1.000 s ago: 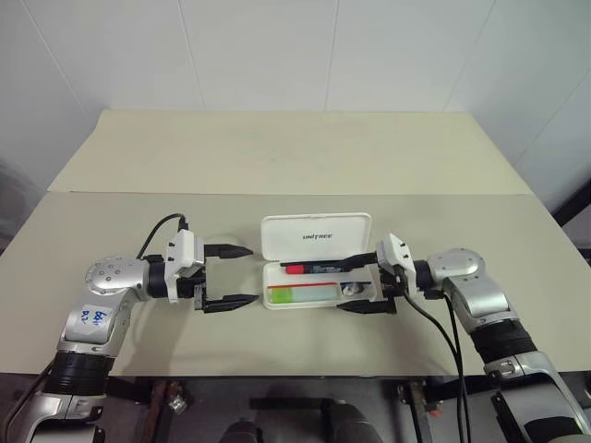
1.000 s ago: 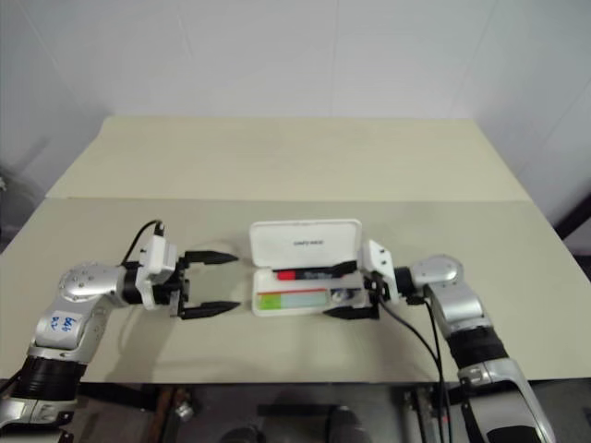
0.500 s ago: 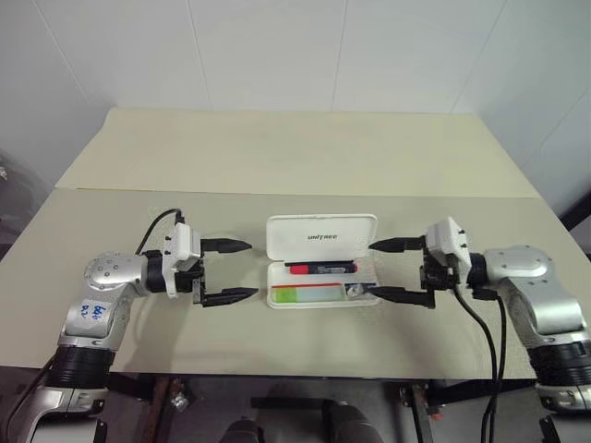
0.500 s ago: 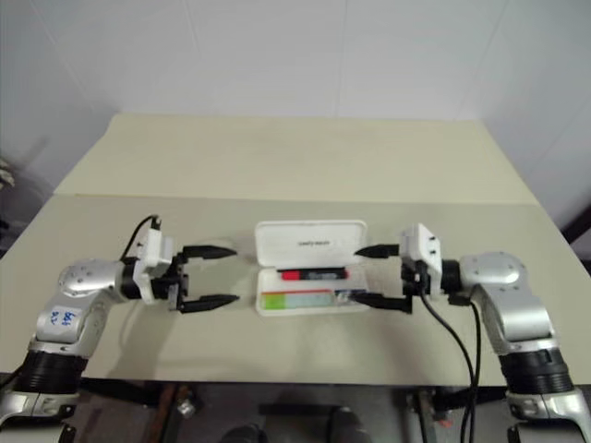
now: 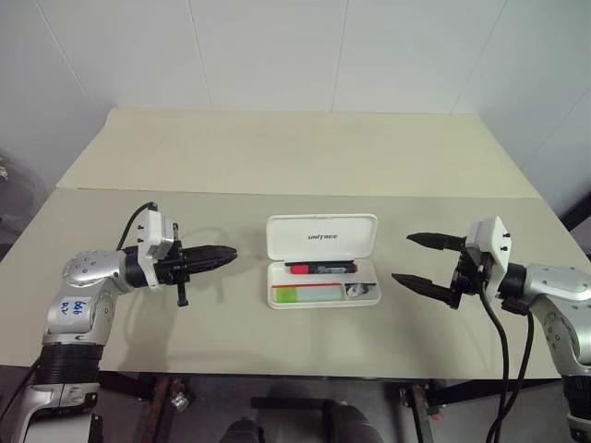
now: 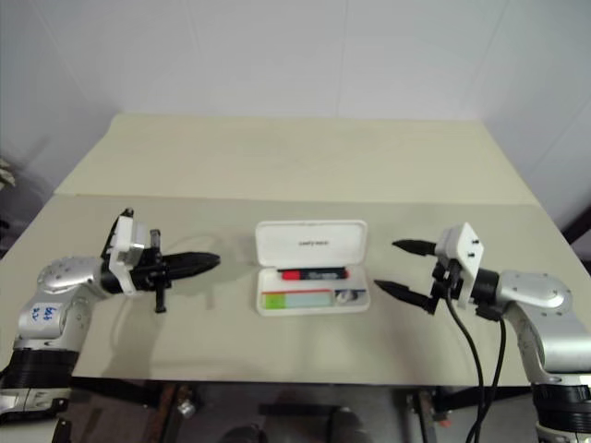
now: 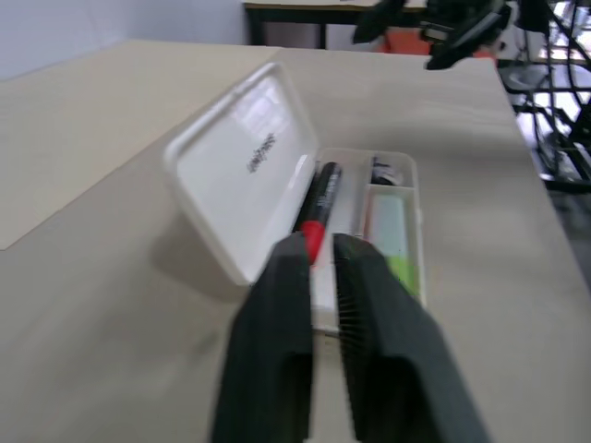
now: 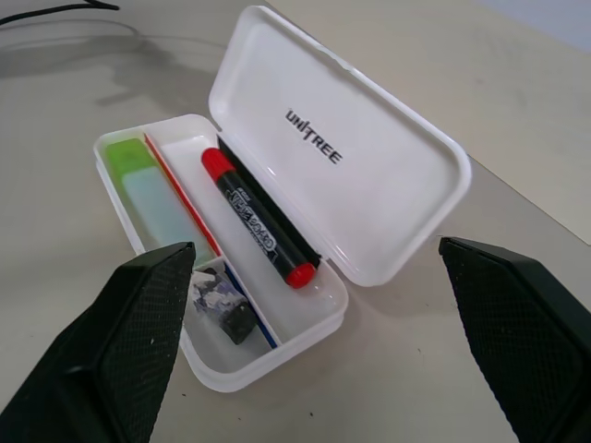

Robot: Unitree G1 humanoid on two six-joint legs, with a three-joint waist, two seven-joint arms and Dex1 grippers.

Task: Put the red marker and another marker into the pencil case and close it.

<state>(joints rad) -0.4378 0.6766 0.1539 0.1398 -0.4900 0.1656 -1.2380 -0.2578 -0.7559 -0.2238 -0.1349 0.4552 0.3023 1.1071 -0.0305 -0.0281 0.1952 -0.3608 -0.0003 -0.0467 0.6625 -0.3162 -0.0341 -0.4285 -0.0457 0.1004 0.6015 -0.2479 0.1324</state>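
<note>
White hard-plastic hinged pencil case [image 5: 322, 260]: light, rigid, slippery; push upright lid's 12 o'clock rim. Left claw [image 5: 224, 253] pinched empty; right claw [image 5: 415, 259] wide.

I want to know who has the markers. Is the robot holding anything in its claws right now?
No, nothing. The left claw is shut on air, and the right claw is open. The red marker and green highlighter lie inside the pencil case.

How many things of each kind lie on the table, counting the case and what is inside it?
Pencil case, lid open: 1
Red marker, in the case: 1
Green highlighter, in the case: 1
Small dark item, in the case, too small to identify: 1
Thin red-and-blue pencil, in the case: 1
Total: at least 5
</note>
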